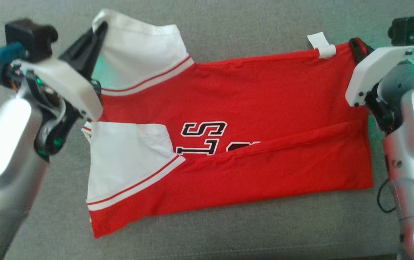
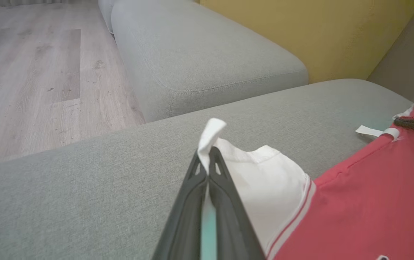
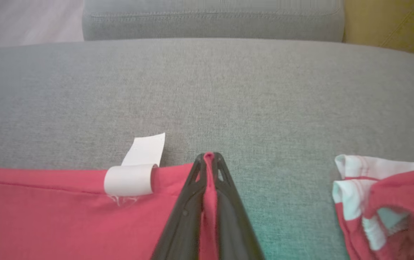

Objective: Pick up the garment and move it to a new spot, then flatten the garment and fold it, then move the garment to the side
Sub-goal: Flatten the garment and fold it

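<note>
The garment (image 1: 250,90) is a red jersey with white sleeves and black lettering, spread sideways on a grey sofa cushion (image 1: 228,231), its near edge folded over. My left gripper (image 1: 100,30) is shut on the far white sleeve (image 2: 257,180), whose edge pokes past the fingertips (image 2: 208,155). My right gripper (image 1: 354,45) is shut on the garment's red far corner (image 3: 208,180), beside a curled white tag (image 3: 134,173).
A second red and white cloth (image 3: 383,202) lies crumpled to the right in the right wrist view. Another grey cushion (image 2: 199,61), a yellow backrest (image 2: 308,32) and wooden floor (image 2: 30,72) lie beyond the sofa seat.
</note>
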Controlling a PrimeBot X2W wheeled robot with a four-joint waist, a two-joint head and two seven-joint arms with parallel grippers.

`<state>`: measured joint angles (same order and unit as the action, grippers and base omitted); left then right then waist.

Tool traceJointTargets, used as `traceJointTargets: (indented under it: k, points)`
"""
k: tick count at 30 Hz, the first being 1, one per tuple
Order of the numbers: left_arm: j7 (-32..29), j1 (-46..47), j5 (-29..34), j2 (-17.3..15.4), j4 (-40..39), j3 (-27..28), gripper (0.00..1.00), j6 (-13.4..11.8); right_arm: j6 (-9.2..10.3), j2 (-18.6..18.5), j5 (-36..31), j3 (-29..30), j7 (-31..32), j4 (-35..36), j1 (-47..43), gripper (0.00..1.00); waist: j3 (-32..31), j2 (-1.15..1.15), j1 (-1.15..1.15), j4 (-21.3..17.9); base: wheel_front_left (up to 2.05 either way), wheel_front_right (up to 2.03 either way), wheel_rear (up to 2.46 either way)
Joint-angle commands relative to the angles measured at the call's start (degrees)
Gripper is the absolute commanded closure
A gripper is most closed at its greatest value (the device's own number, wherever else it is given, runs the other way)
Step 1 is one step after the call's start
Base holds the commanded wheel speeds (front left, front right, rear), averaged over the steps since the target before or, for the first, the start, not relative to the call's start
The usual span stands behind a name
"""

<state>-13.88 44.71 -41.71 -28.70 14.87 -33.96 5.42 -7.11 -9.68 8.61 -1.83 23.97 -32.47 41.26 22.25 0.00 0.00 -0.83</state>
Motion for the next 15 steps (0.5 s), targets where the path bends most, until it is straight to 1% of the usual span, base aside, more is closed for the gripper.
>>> traceJointTargets:
  k: [1, 2, 4, 7, 10, 15]
  points:
    - [1.6, -0.9, -0.7, -3.3, -3.4, 2.4, 1.00, 0.0, -0.37, -0.5, 1.0, -1.6, -2.1, 2.2, -2.4, 1.00, -3.0, 0.00, 0.00, 0.4, 0.00, 0.00, 0.00]
    - [1.6, -0.9, -0.7, -3.3, -3.4, 2.4, 1.00, 0.0, -0.37, -0.5, 1.0, -1.6, -2.1, 2.2, -2.4, 1.00, -3.0, 0.00, 0.00, 0.4, 0.00, 0.00, 0.00]
    - [2.5, -3.5, -1.1, -3.7, -5.2, 2.3, 1.00, -0.1, -0.37, -0.7, 1.9, -1.7, -3.6, 2.9, -4.7, 1.00, -5.0, 0.00, 0.00, 0.6, 0.00, 0.00, 0.00]
    - [4.1, -8.4, -1.6, -4.2, -8.2, 2.1, 1.00, -1.0, -0.37, -1.1, 3.0, -1.4, -5.3, 4.6, -8.7, 1.00, -8.1, 0.00, 0.00, 1.2, 0.00, 0.00, 0.00]
    - [6.7, -15.8, -2.2, -4.6, -12.1, 1.9, 1.00, -3.0, -0.37, -1.0, 4.1, -0.2, -7.0, 7.6, -14.7, 1.00, -11.5, 0.00, 0.00, 1.8, 0.00, 0.00, 0.00]
    - [10.5, -25.0, -2.9, -4.3, -15.4, 1.6, 1.00, -5.9, -0.37, 0.2, 4.2, 1.2, -7.6, 11.7, -21.1, 1.00, -13.6, 0.00, 0.00, 2.2, 0.00, 0.00, 0.00]
